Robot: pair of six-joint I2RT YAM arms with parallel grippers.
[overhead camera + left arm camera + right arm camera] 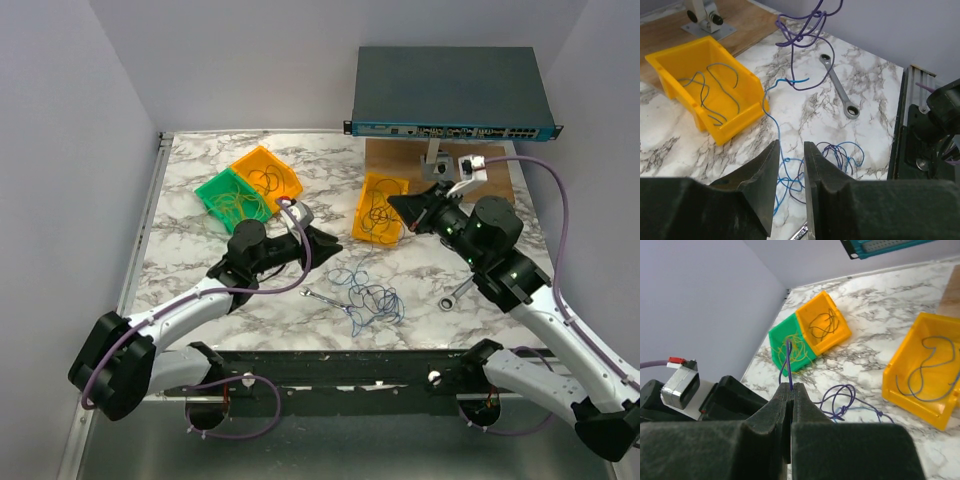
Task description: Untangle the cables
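Tangle of hair-thin blue and purple cables [370,298] mid marble table [175,240], part unpicked. Right gripper [791,387] clamped on one purple strand; left gripper [791,150] jaws slightly apart, apparently empty. Strands sorted into green plastic bin [205,190], orange bin [290,185], yellow bin [360,212]; central knot left.
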